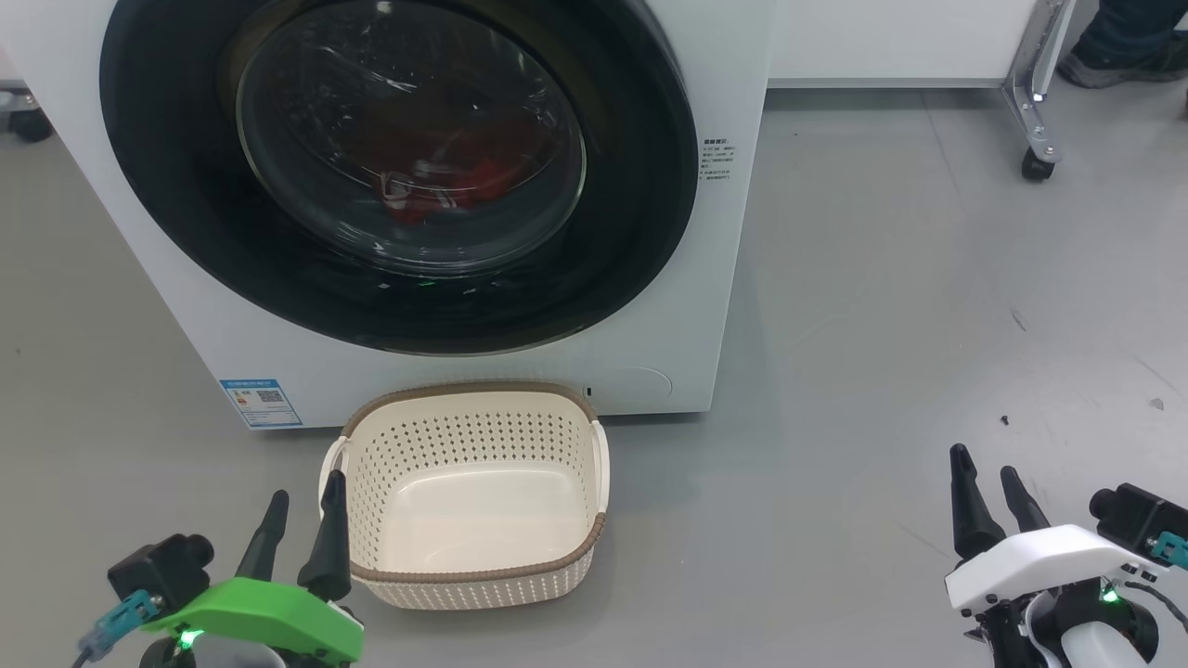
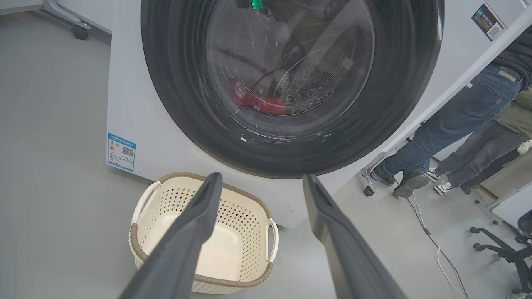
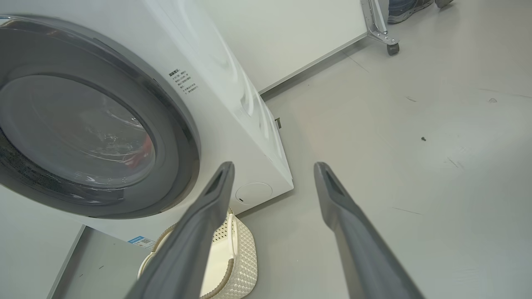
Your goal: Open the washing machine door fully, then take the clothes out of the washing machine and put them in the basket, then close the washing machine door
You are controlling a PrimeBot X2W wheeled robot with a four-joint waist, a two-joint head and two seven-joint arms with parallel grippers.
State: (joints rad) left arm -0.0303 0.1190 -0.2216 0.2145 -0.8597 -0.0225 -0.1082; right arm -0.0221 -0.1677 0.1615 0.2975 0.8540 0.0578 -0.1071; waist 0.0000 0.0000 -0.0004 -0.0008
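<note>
Claws gape wide and empty: left claw [image 1: 306, 489], right claw [image 1: 982, 462].

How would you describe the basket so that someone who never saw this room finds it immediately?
Find the white washing machine with its round black door shut. On the grey floor directly before it stands the basket: cream perforated plastic with a brown woven-look rim, empty, the only container there.
</note>
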